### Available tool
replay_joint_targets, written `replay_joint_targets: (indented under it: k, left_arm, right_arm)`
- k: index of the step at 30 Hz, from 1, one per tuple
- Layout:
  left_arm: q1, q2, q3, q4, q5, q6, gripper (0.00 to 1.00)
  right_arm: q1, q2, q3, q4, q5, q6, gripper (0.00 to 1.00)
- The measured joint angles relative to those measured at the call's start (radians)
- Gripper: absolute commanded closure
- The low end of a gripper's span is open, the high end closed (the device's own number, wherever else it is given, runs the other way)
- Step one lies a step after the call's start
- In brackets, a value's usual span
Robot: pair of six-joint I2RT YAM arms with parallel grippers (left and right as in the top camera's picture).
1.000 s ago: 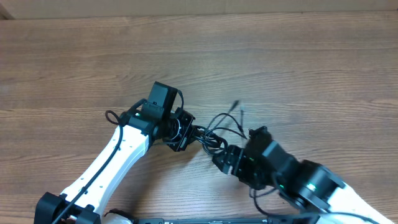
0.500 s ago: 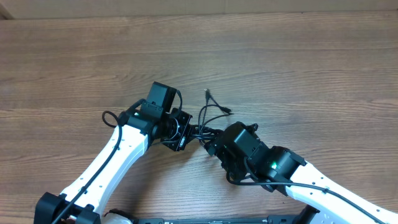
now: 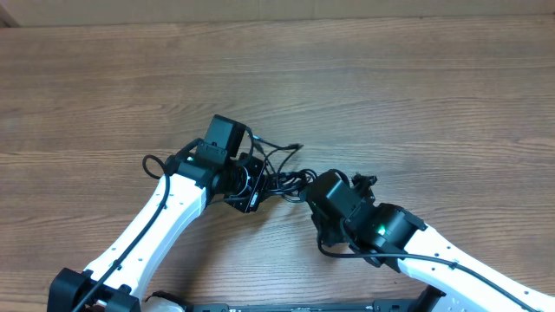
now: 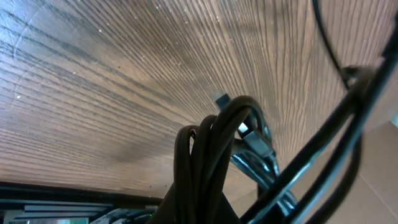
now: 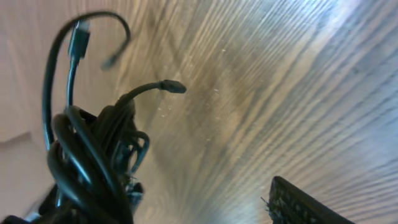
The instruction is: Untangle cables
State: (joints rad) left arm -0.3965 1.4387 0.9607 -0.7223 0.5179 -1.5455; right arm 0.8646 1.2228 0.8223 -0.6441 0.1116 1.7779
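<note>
The cables (image 3: 282,180) are a tangled bunch of thin black cords between the two arms. My left gripper (image 3: 260,185) is shut on them. In the left wrist view the cables (image 4: 208,155) rise as a thick bundle out of my left gripper (image 4: 202,214). A loose end with a plug (image 3: 299,145) arcs over beside the left wrist. My right gripper (image 3: 334,184) stands just right of the bunch. In the right wrist view the cables (image 5: 87,162) crowd the left side of my right gripper (image 5: 205,199). It is open, and bare table shows up to its right finger (image 5: 305,202).
The wooden table (image 3: 416,95) stretches away on all sides. The left arm's own thicker black cord (image 3: 156,163) loops out at its wrist. The two arms stand close together near the table's front edge.
The right arm has come down and moved farther out over the table. The loose cable ends have swept left toward the left wrist. The left arm has stayed put.
</note>
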Motion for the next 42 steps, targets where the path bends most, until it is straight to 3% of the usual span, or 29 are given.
replay_joint_targets:
  k: [3,6,11,22,26,31,36,42]
  left_arm:
    - [0.000,0.000,0.000,-0.002,0.008,-0.001,0.96]
    - [-0.001,0.000,0.000,-0.008,0.022,0.000,0.96]
    - [0.000,0.000,-0.001,0.008,0.028,0.037,0.96]
    - [0.035,0.000,-0.001,0.030,0.100,0.188,0.96]
    - [0.035,0.000,-0.003,0.031,0.163,0.246,0.96]
    - [0.045,0.001,-0.007,0.081,0.258,0.394,0.96]
    - [0.083,0.002,-0.012,0.214,0.372,0.561,0.96]
    - [0.142,-0.009,-0.022,0.605,0.468,0.688,0.95]
  right_arm:
    - [0.000,0.019,0.000,0.047,0.003,0.016,0.76]
    - [0.000,0.040,0.000,0.069,-0.008,0.027,0.96]
    - [0.000,0.049,0.000,0.029,-0.027,-0.050,0.96]
    - [0.000,0.050,0.004,-0.315,-0.077,-0.592,0.96]
    - [0.001,0.050,0.016,-0.400,-0.038,-0.612,0.96]
    - [0.006,0.050,0.029,-0.455,0.066,-0.531,0.95]
    - [-0.022,0.050,0.037,-0.422,0.123,-0.483,0.94]
    - [-0.082,0.050,0.025,-0.127,0.018,-0.637,0.94]
